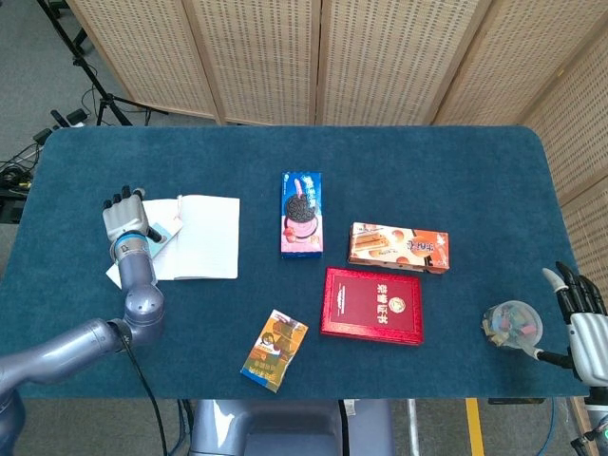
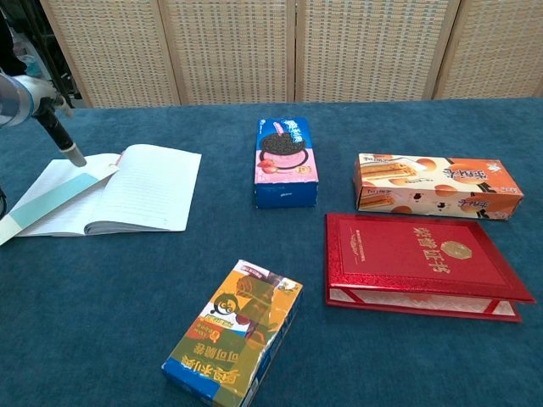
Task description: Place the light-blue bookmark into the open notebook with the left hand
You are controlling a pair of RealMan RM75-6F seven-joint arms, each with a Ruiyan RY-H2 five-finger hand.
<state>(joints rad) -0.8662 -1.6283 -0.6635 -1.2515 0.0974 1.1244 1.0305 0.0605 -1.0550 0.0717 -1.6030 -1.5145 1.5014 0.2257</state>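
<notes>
Head view: left hand (image 1: pixel 124 218) at nine o'clock, fingers spread, empty, over white lined open notebook (image 1: pixel 201 249).

Chest view: thin light-blue paper bookmark (image 2: pixel 53 198) lying across the left page; probably light, floppy, best pinched at its overhanging end.

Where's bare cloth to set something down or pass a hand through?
Free: the whole far strip of the table behind the cookie box; the right side between the wafer box and the plastic cup; the front left below the notebook. Crowded: centre, where the cookie box, wafer box, red book and snack box cluster.
</notes>
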